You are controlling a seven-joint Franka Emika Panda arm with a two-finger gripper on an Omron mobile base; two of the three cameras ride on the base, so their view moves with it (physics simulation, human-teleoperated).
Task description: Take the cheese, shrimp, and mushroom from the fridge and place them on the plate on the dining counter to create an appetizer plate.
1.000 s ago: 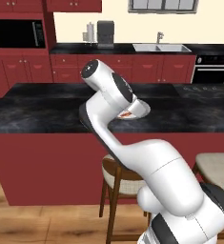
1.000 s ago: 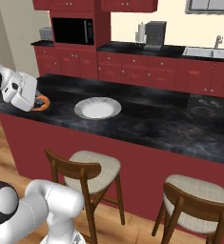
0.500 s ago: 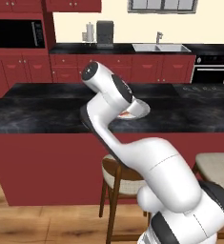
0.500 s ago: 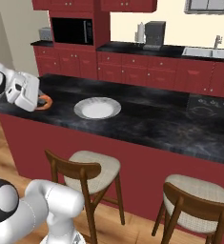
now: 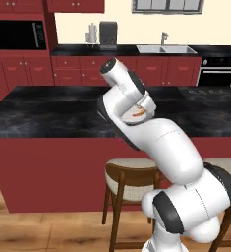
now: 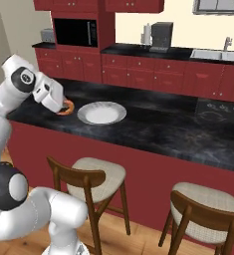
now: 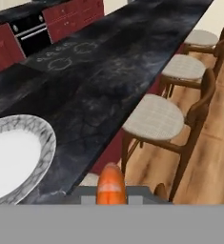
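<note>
My gripper (image 6: 63,106) is shut on the shrimp (image 6: 67,107), a small curled orange piece. It hangs just above the dining counter (image 6: 163,130), a little left of the plate (image 6: 121,112) in the right base view. The round grey-white plate holds nothing. The left base view has the shrimp (image 5: 136,114) tucked under the hand, above the black top (image 5: 48,116). Looking along the hand, the shrimp (image 7: 111,185) sits low in the middle and the plate's rim (image 7: 44,143) lies at the left. The cheese, the mushroom and the fridge are out of view.
Wooden stools with cream seats (image 6: 91,172) (image 6: 203,198) stand along the counter's front. A cooktop (image 6: 218,110) is set into the black top at the right. Behind are red cabinets, a microwave (image 6: 76,33) and a sink (image 6: 215,55).
In the right base view, my gripper has carried the shrimp to the right along the counter, closer to the plate. The plate has not moved.
</note>
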